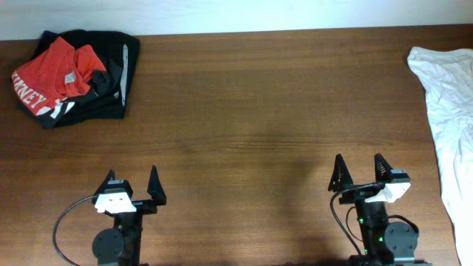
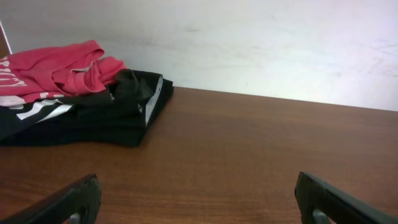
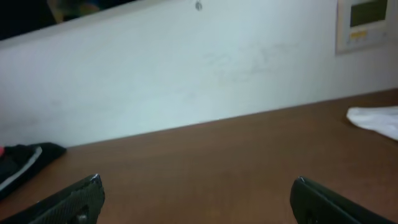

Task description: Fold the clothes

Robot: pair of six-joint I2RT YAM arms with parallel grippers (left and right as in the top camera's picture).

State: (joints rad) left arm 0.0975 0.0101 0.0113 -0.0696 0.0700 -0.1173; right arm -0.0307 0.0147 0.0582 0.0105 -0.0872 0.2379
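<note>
The red-orange T-shirt (image 1: pixel 55 74) with white lettering lies crumpled on top of a black garment at the table's far left corner. It also shows in the left wrist view (image 2: pixel 53 71) at upper left. My left gripper (image 1: pixel 133 183) is open and empty near the front edge, far from the shirt; its fingers frame bare table in the left wrist view (image 2: pixel 198 196). My right gripper (image 1: pixel 361 168) is open and empty at the front right, with bare table between its fingers in the right wrist view (image 3: pixel 196 196).
A black garment with white stripes (image 1: pixel 111 77) lies under the shirt, seen too in the left wrist view (image 2: pixel 118 106) and at the right wrist view's left edge (image 3: pixel 22 163). A plain white garment (image 1: pixel 451 111) runs along the table's right edge (image 3: pixel 376 119). A white wall stands behind the table.
</note>
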